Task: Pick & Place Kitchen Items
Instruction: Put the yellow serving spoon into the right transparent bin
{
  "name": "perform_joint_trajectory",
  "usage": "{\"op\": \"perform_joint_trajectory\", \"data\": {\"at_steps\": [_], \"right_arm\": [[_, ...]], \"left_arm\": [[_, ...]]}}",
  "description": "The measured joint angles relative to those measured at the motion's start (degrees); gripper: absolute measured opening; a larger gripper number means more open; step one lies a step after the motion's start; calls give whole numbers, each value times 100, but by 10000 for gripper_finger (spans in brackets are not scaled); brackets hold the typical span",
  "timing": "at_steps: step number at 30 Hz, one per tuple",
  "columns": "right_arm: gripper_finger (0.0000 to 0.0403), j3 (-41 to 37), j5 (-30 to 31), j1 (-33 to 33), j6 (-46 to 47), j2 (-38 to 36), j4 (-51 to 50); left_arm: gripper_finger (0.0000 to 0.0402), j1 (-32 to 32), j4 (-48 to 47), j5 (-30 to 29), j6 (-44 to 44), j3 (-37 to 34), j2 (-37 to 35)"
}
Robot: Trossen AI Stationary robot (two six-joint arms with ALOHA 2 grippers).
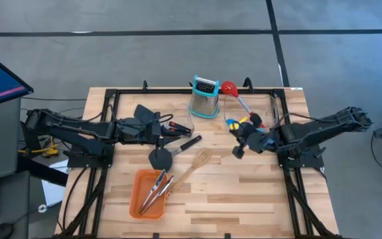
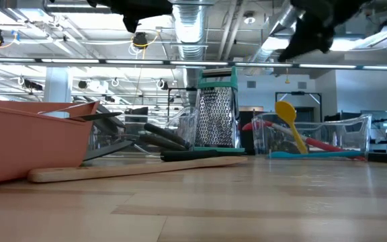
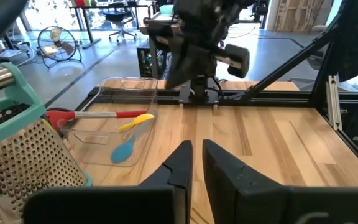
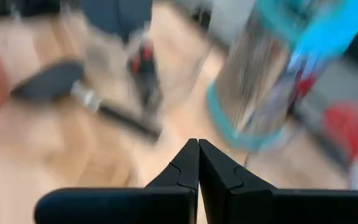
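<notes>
The left gripper (image 3: pixel 194 163) hovers above the table with its fingers drawn to a narrow slit, nothing between them. Just beneath and beside it lies the black spatula (image 1: pixel 168 154); nearer the front edge, the wooden slotted spatula (image 1: pixel 192 167) runs toward the orange tray (image 1: pixel 138 192), which holds the steel tongs (image 1: pixel 155 192). Beyond the claw stands the grater (image 1: pixel 205 97), then a clear bin (image 3: pixel 124 102) holding the red slotted spoon (image 3: pixel 92 114), yellow spoon (image 3: pixel 138 121) and blue spoon (image 3: pixel 124 149). The right gripper (image 4: pixel 198 157), pressed fully together and empty, hangs beside that bin.
</notes>
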Motion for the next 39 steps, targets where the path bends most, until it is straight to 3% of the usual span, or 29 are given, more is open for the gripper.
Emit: {"op": "perform_joint_trajectory", "data": {"at_steps": [3,7,13,18,25,30,35,39], "right_arm": [[0,56,-426,-4,627,2,-988],[0,56,-536,65,743,5,-1927],[0,51,-508,109,752,5,-2115],[21,-192,-590,0,587,3,-1854],[115,-746,-652,-81,572,3,-1221],[169,-1074,-204,-76,610,3,-795],[185,-1384,-157,-101,579,3,-220],[177,-1616,247,-101,549,5,220]], "left_arm": [[22,0,0,-1,0,0,0],[21,0,4,-1,2,-12,0],[17,2,11,-22,1,-185,0],[17,2,41,-22,0,-349,0],[17,2,60,-21,17,-356,0],[17,2,63,-19,22,-356,0],[17,2,85,-15,168,-356,0],[17,2,96,-14,169,-356,0]]}}
